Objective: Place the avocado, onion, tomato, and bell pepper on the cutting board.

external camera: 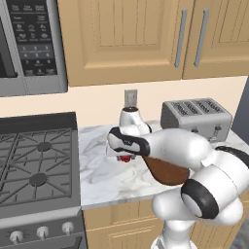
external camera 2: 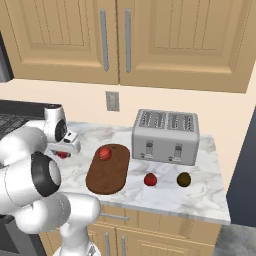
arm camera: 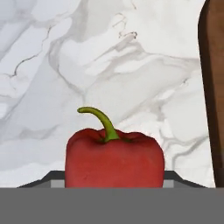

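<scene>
My gripper (arm camera: 112,181) is shut on the red bell pepper (arm camera: 114,157), which has a curved green stem and sits low over the marble counter. In the right base view the gripper (external camera 2: 63,151) is left of the dark brown cutting board (external camera 2: 107,175), with a bit of the pepper (external camera 2: 62,155) showing under it. One red round item (external camera 2: 105,153) lies on the board's far end; I cannot tell whether it is the tomato or the onion. A second red round item (external camera 2: 150,179) and the dark avocado (external camera 2: 183,179) rest on the counter right of the board.
A silver toaster (external camera 2: 166,136) stands behind the board at the back right. The gas stove (external camera: 39,165) borders the counter on the left, under a microwave (external camera: 29,44). My arm covers much of the board (external camera: 168,174) in the left base view. The counter's front edge is near.
</scene>
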Robot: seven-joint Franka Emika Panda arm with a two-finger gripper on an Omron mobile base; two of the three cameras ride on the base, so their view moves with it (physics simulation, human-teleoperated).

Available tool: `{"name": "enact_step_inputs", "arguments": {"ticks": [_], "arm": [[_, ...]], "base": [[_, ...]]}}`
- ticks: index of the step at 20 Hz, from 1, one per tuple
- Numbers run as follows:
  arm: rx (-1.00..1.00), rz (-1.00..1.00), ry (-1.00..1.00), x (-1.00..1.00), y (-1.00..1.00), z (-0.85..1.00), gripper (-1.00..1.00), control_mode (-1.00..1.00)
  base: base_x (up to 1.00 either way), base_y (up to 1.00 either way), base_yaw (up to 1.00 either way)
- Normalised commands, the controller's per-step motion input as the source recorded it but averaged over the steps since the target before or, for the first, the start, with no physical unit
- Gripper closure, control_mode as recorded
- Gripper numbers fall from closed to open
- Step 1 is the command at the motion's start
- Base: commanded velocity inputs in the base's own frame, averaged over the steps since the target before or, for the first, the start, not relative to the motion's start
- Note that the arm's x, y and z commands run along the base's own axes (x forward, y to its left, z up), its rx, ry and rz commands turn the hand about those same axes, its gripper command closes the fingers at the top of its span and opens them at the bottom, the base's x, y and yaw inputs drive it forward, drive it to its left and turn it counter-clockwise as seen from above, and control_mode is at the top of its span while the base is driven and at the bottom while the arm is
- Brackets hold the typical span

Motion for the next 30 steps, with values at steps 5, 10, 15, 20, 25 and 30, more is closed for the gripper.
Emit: {"name": "enact_step_inputs", "arguments": {"ticks": [5,10,15,20,25,30], "arm": [[0.00,-0.02,-0.12,-0.91,-0.42,0.42,1.00,-1.00],[0.00,-0.01,-0.15,-0.73,-0.64,0.23,1.00,-1.00],[0.00,0.00,-0.05,-0.21,-0.72,0.10,1.00,-1.00],[0.00,0.00,0.00,0.05,-0.56,0.00,1.00,-1.00],[0.00,0.00,0.01,0.36,-0.29,0.00,1.00,-1.00],[0.00,0.00,0.04,0.32,-0.13,-0.03,1.00,-1.00]], "base": [[0.00,0.00,0.00],[0.00,0.00,0.00],[0.00,0.00,0.00],[0.00,0.00,0.00],[0.00,0.00,0.00],[0.00,0.00,0.00]]}}
